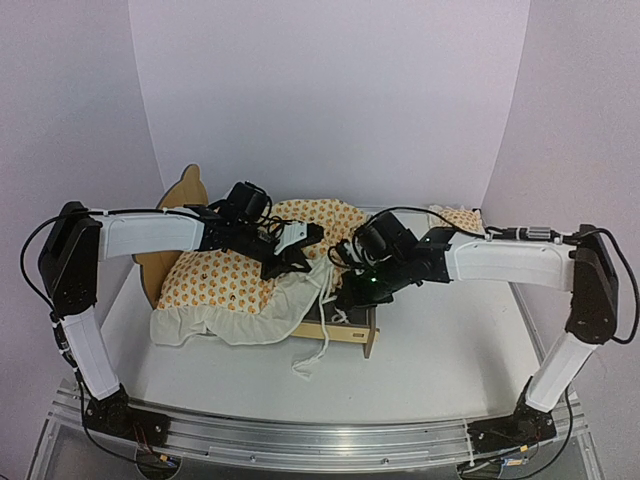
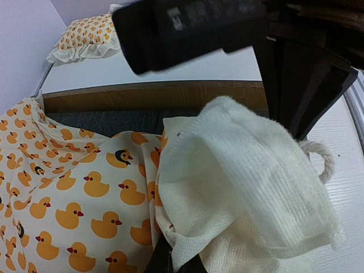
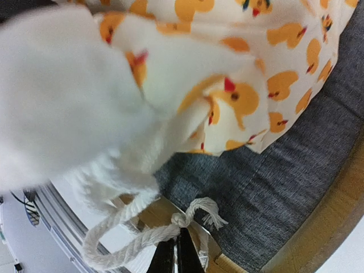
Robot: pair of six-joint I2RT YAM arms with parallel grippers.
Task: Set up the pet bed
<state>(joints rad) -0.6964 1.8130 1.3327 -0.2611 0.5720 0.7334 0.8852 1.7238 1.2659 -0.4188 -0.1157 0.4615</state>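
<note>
The pet bed [image 1: 345, 337] stands mid-table, its cloud-shaped headboard [image 1: 188, 188] at the left. Its grey fabric base [image 3: 296, 153] and wooden rail [image 2: 153, 94] show in the wrist views. A duck-patterned cushion [image 1: 225, 275] lies askew over the frame, with its white ruffle [image 2: 239, 170] bunched toward the foot. My left gripper [image 2: 170, 263] is shut on that ruffle, over the middle of the bed [image 1: 305, 255]. My right gripper [image 3: 176, 256] is shut on the cushion's white cord [image 3: 142, 239] near its knot, over the foot end [image 1: 345, 295].
A small matching pillow [image 1: 455, 218] lies on the table at the back right, behind my right arm, and it also shows far off as the pillow [image 2: 85, 37]. A loose cord [image 1: 305, 365] trails onto the table in front of the front side rail.
</note>
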